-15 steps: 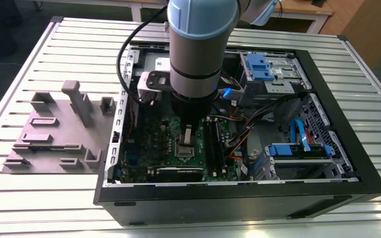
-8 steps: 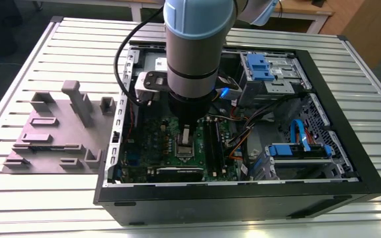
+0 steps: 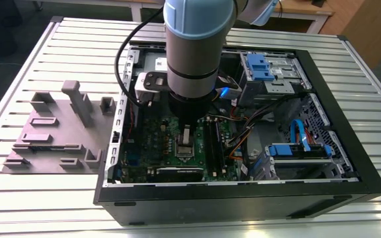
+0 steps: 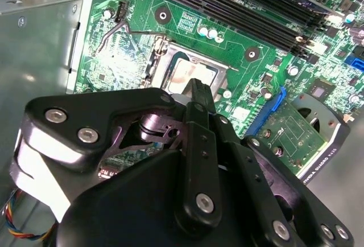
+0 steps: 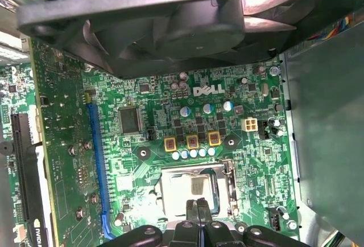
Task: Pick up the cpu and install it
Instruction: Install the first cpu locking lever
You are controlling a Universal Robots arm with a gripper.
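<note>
Right now the black gripper (image 5: 196,210) hangs with its fingers (image 4: 200,96) pressed together directly above the small silvery-grey square cpu (image 5: 190,190), which sits inside the metal-framed socket (image 5: 227,170) on the green motherboard (image 5: 142,144).

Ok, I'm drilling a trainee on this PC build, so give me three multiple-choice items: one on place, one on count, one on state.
1. Where does the cpu lie? A in the socket; B on the table; C on the grey fixture.
2. How many yellow square parts are beside the socket? A one; B three; C six.
3. The computer case is: A closed; B open, on its side; C upright.

Answers: 1 A, its silvery top sits inside the metal frame. 2 B, three stand in a row. 3 B, the motherboard shows from above.
</note>
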